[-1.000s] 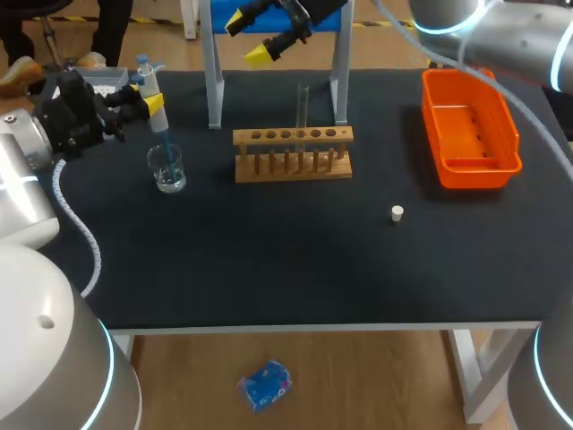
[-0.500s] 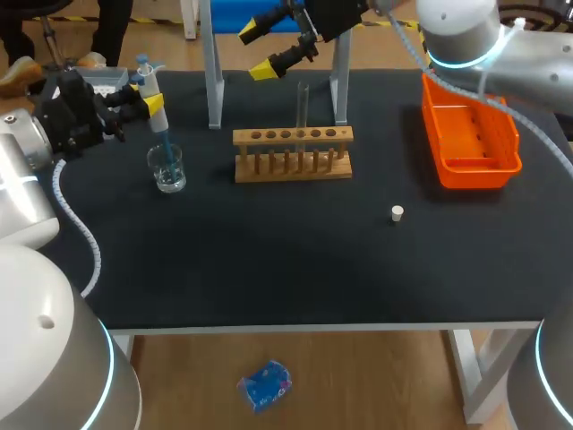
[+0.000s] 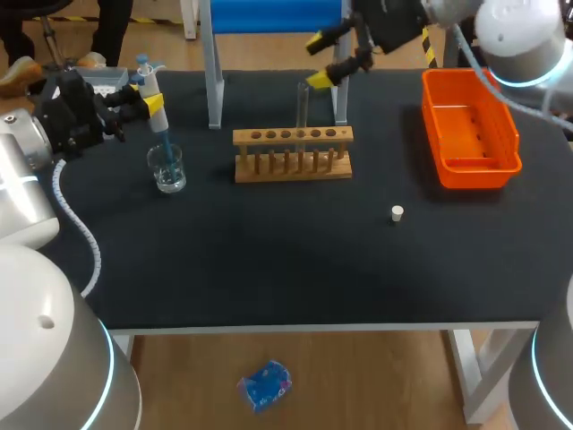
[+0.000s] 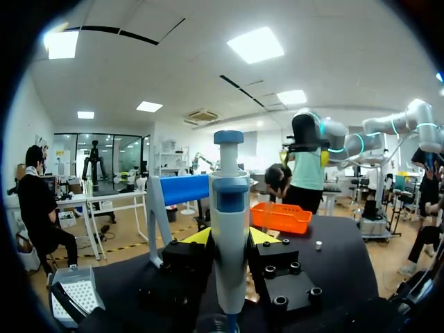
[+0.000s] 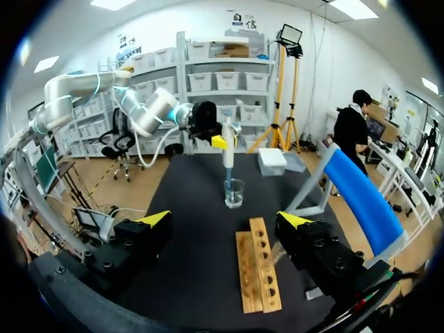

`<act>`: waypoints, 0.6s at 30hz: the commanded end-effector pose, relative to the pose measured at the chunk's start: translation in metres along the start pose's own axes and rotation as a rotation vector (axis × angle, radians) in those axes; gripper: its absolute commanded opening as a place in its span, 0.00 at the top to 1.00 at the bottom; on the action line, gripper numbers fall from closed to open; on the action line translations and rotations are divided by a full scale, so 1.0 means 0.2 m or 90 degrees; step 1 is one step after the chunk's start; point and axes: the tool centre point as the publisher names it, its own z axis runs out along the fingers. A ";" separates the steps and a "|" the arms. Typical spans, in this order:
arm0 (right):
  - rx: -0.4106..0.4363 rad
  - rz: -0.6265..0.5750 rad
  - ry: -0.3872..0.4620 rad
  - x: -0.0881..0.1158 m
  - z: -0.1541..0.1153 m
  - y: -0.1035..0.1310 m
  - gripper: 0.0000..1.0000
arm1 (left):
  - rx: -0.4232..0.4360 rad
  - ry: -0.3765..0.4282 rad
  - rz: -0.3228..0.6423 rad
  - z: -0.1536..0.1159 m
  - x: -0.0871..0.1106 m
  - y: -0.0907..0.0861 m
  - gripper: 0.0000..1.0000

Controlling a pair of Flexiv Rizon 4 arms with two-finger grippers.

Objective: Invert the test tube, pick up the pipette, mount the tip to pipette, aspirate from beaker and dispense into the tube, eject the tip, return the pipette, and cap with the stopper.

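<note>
My left gripper is shut on the white-and-blue pipette, which stands upright. Its blue tip dips into the glass beaker. In the left wrist view the pipette sits between the yellow fingertips of that gripper. A clear test tube stands in the wooden rack. My right gripper hangs open just behind and right of the tube's top, holding nothing. From the right wrist, this gripper spans wide above the rack, with the beaker farther ahead. The white stopper lies on the mat.
An orange bin stands at the right of the table. A blue-topped stand straddles the back behind the rack. A tip box sits at the back left by my left arm.
My right arm has swung rightward along the back, from above the stand's left side to beside the test tube's top, still open. The left arm and pipette have not moved.
</note>
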 end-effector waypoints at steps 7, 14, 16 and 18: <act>0.010 -0.010 -0.056 -0.05 0.00 -0.24 0.00 | 0.000 0.000 0.000 0.00 0.00 0.00 1.00; 0.015 -0.023 -0.041 -0.13 0.05 -0.35 0.00 | 0.000 0.000 0.000 0.00 0.00 0.00 1.00; 0.013 -0.023 -0.034 -0.16 0.05 -0.38 0.00 | 0.000 0.000 0.000 0.00 0.00 0.00 1.00; 0.012 -0.023 -0.029 -0.19 0.06 -0.40 0.00 | 0.000 0.000 0.000 0.00 0.00 0.00 1.00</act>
